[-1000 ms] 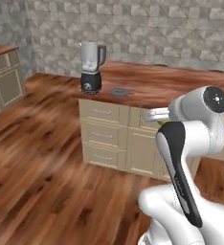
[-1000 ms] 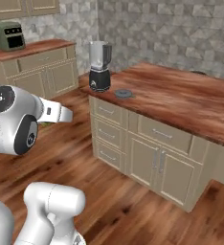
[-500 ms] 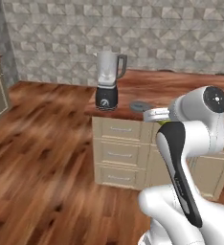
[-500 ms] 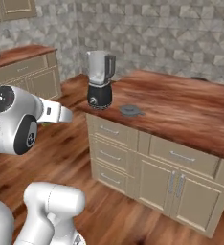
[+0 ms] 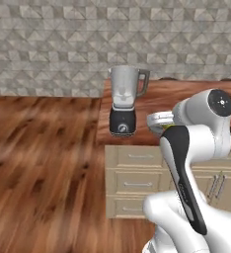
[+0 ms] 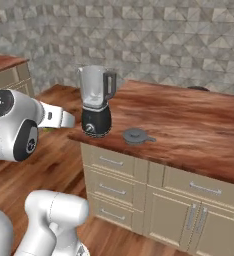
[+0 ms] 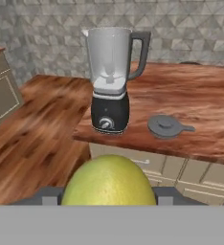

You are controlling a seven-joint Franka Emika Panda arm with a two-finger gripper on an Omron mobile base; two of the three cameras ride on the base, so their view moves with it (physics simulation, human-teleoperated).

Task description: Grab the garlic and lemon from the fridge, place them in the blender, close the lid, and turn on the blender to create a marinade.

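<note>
— Yellow-green lemon [image 7: 107,181]: where is it sitting?
— Clamped between the two fingers of the end effector [image 7: 107,194], low in the hand view, out in front of the counter's near edge.
— And the blender [image 6: 95,100]?
— Upright at the left corner of the wooden counter [image 6: 199,127], jar uncovered, silver knob facing the robot.
— Its lid [image 6: 135,135]?
— Lying flat on the counter just right of the blender's black base, apart from it.
— Anything below?
— Cream drawers [image 5: 137,180] under the counter, wood floor [image 5: 43,163] to the left.
</note>
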